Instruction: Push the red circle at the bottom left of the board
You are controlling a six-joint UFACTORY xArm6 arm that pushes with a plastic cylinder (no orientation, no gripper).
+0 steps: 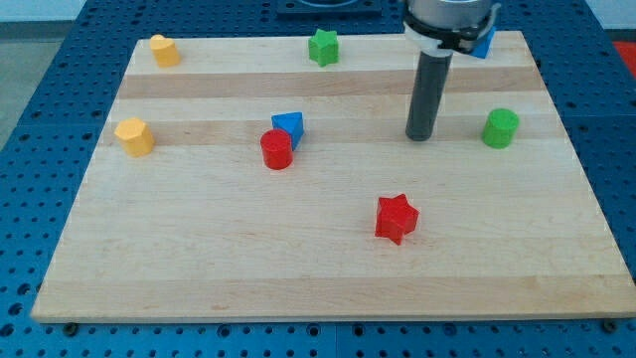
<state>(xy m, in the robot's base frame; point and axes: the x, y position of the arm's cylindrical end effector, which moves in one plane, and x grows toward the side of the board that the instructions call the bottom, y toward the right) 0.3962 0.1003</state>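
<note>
The red circle (277, 150) is a short red cylinder left of the board's middle. A blue triangle block (289, 126) touches it at its upper right. My tip (419, 136) is the lower end of a dark rod, standing on the board right of centre. It is well to the right of the red circle and apart from all blocks. The nearest block to it is the green cylinder (501, 128) on its right.
A red star (397, 218) lies below the tip. A green star (323, 47) sits at the top middle. Two yellow blocks sit at left (134, 136) and top left (164, 50). A blue block (484, 43) is partly hidden behind the arm. The wooden board (199, 268) lies on a blue perforated table.
</note>
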